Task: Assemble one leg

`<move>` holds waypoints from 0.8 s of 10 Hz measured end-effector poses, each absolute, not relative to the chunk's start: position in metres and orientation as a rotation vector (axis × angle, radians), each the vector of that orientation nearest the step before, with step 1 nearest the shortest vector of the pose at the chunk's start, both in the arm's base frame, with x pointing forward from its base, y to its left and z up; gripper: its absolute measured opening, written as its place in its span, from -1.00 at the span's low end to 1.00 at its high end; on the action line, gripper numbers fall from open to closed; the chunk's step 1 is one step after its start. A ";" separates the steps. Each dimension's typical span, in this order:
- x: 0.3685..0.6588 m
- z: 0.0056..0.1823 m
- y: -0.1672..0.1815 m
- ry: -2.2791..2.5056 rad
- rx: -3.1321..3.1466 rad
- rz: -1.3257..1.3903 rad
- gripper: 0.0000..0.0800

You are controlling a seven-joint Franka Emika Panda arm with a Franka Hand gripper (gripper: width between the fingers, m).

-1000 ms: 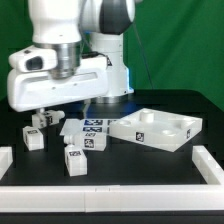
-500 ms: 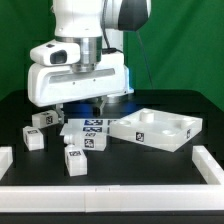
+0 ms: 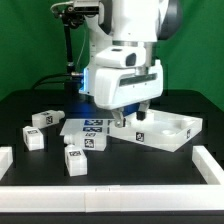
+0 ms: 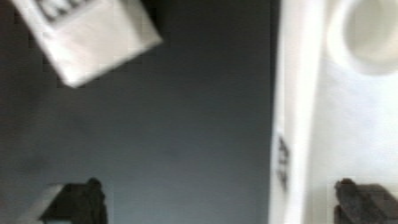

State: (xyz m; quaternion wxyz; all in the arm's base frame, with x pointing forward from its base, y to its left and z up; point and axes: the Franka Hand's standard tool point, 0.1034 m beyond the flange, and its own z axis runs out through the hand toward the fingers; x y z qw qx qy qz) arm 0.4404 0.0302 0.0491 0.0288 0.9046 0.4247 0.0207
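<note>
Several legs, small white blocks with marker tags, lie on the black table at the exterior view's left: one (image 3: 42, 120) at the back, one (image 3: 33, 139) nearer the left, one (image 3: 74, 159) at the front. One shows in the wrist view. My gripper (image 3: 131, 116) is open and empty, well to the right of the legs, above the left edge of the large flat white piece (image 3: 158, 129). In the wrist view my gripper (image 4: 222, 203) has its dark fingertips (image 4: 80, 200) wide apart, with that piece's rim (image 4: 329, 110) under one side.
The marker board (image 3: 88, 128) lies between the legs and the large white piece. White rails border the table at the front (image 3: 110, 193) and right (image 3: 208, 162).
The arm has swung from above the legs at the exterior view's left over to the right, above the large white piece's left edge. The gripper holds nothing throughout.
</note>
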 end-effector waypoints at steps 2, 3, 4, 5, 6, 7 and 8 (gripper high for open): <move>0.442 0.051 0.018 1.299 2.791 0.065 0.62; 0.442 0.050 0.019 1.303 2.790 0.063 0.62; 0.441 0.050 0.020 1.303 2.790 0.062 0.62; 0.437 0.042 0.028 1.245 2.827 0.027 0.62; 0.437 0.036 0.035 1.246 2.833 0.003 0.62; 0.437 0.031 0.042 1.254 2.833 0.000 0.62; 0.436 0.022 0.053 1.204 2.863 -0.015 0.62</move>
